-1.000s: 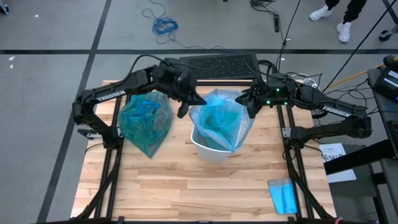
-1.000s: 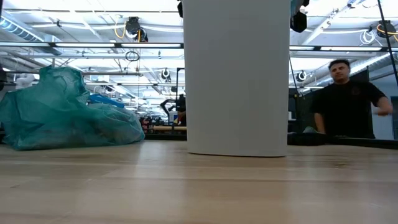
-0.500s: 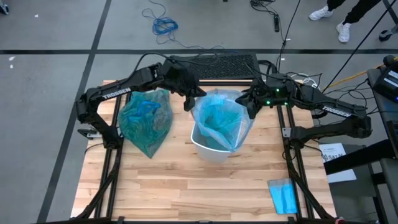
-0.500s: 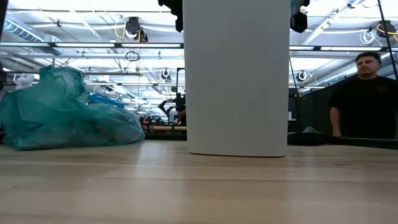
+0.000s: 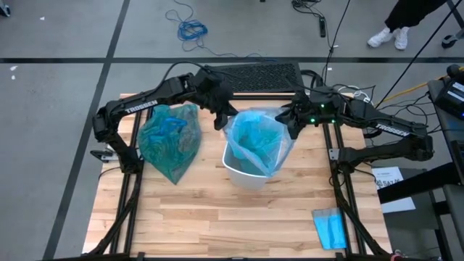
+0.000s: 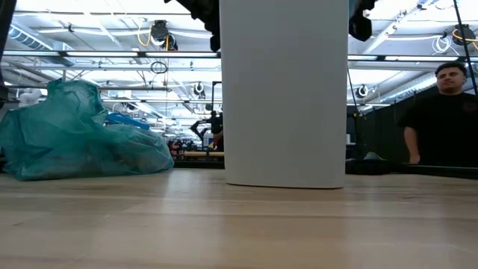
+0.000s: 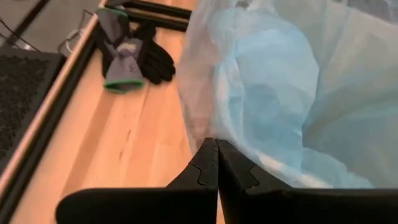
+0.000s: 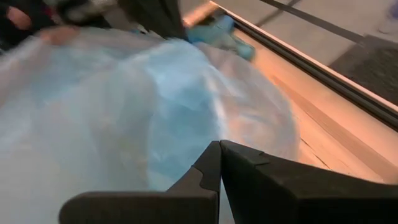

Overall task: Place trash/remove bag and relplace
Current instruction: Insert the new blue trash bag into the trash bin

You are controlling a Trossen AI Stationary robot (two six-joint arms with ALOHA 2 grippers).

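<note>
The teal-green bag (image 5: 170, 141), bulging and bunched shut, lies on its side at the table's left (image 6: 75, 138). The trash is hidden; I cannot make it out through the plastic. A white bin (image 5: 250, 174) stands mid-table, lined with a paler sky-blue bag (image 5: 257, 138) whose mouth stands up above the bin's rim. My left gripper (image 5: 222, 120) is shut at that bag's far left rim. My right gripper (image 5: 292, 125) is shut at its right rim. In the low view parts of both grippers show at the top edge, either side of the bin. My left gripper's shut fingertips (image 7: 211, 152) stand right at the edge of the pale blue plastic (image 7: 205, 118), slanting down from the table's left; whether they touch it I cannot tell. My right gripper is shut on the pale bag's right rim (image 8: 186, 155), slanting down from the table's right. The fingers themselves hide the place of contact. The rim stands raised above the bin.
A pair of dark gloves (image 7: 130, 56) lies near the far edge beyond the bin. A black mat (image 5: 254, 76) sits behind the table. A small folded blue sheet (image 5: 332, 228) lies at the near right. A person (image 6: 444, 112) stands beyond the table.
My left gripper, shut throughout, has gone down and toward the table's far side, up to the pale bag's far left rim. The person beyond the table has moved to the right.
</note>
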